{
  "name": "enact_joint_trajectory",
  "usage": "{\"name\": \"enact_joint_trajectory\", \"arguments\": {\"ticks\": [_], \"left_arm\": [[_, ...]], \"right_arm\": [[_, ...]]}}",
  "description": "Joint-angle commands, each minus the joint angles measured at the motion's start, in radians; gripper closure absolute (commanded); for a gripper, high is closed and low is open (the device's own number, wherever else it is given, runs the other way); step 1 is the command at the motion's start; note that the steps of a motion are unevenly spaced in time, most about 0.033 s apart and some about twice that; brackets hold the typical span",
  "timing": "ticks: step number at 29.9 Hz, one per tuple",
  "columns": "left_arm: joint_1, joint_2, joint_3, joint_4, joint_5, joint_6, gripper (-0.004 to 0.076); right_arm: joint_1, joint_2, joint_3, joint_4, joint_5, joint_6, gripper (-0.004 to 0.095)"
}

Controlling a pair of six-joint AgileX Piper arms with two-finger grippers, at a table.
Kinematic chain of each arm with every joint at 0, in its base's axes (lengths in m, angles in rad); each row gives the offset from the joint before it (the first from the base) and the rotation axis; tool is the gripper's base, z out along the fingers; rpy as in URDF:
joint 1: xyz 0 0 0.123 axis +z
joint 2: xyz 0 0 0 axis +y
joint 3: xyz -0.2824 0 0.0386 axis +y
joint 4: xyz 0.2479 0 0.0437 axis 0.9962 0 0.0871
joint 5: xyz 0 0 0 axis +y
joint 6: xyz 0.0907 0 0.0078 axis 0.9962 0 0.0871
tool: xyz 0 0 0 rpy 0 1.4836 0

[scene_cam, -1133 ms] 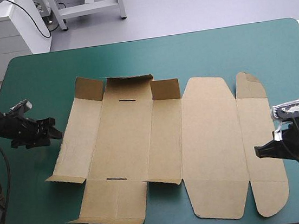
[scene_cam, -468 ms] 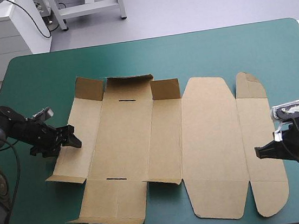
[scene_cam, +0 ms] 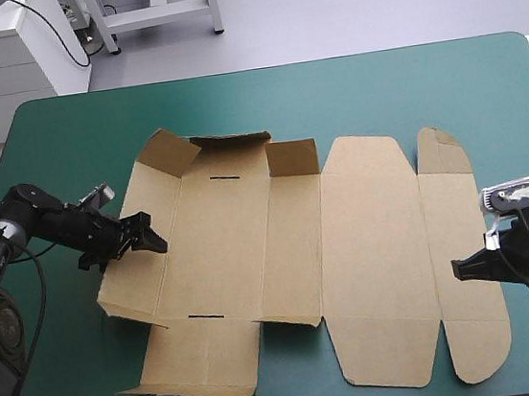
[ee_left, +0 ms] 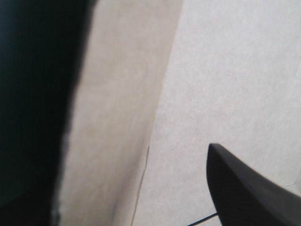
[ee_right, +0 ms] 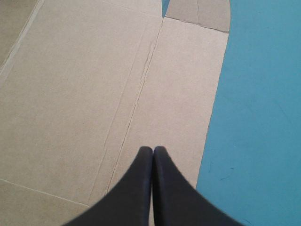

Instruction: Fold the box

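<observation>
1. Since earlier, the left hand [scene_cam: 144,237] has pushed in against the box [scene_cam: 367,243], tipping its left wall [scene_cam: 130,268] up off the surface [scene_cam: 377,88].
2. Its fingers are spread, with board between and ahead of them.
3. The right hand [scene_cam: 459,269], pressed together, sits over the box's right strip.
4. Risk: nothing pins the sheet, so it may skid toward the right hand, or the wall may slip free and drop flat.

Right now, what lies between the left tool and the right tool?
Only the brown cardboard box sheet, reaching from the left tool to the right tool, as the high view shows.
</observation>
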Motion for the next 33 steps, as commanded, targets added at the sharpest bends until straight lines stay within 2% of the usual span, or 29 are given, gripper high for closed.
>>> {"name": "enact_joint_trajectory", "arguments": {"ticks": [1,3,6,8,9,19,23,28,33], "left_arm": [[-0.029,-0.083,-0.018,-0.005,0.103,-0.013,0.0283],[-0.029,-0.103,-0.018,-0.005,0.103,-0.013,0.0356],[-0.027,-0.136,-0.018,0.013,0.103,-0.017,0.0535],[-0.027,-0.145,-0.018,0.020,0.103,-0.017,0.0686],[-0.027,-0.144,-0.018,0.019,0.103,-0.017,0.0729],[-0.029,-0.150,-0.029,0.022,0.103,-0.007,0.0731],[-0.059,-0.150,-0.119,0.057,0.103,0.014,0.0731],[-0.218,-0.148,-0.270,0.262,0.101,0.014,0.0731],[-0.445,-0.101,-0.434,0.609,0.093,0.004,0.0731]], "right_arm": [[-0.010,-0.003,-0.028,-0.008,-0.046,-0.008,0.0927],[-0.010,-0.003,-0.028,-0.008,-0.046,-0.008,0.0927],[-0.010,-0.003,-0.028,-0.013,-0.046,-0.008,0.0927],[-0.010,-0.003,-0.028,-0.014,-0.046,-0.008,0.0927],[-0.010,-0.003,-0.028,-0.014,-0.046,-0.008,0.0927],[-0.010,-0.003,-0.028,-0.016,-0.042,-0.008,0.0927],[-0.010,-0.003,-0.028,-0.031,-0.038,-0.008,0.0928],[-0.010,-0.003,-0.028,-0.048,-0.018,-0.008,0.0927],[-0.010,-0.003,-0.028,-0.048,-0.015,-0.008,0.0927]]}}
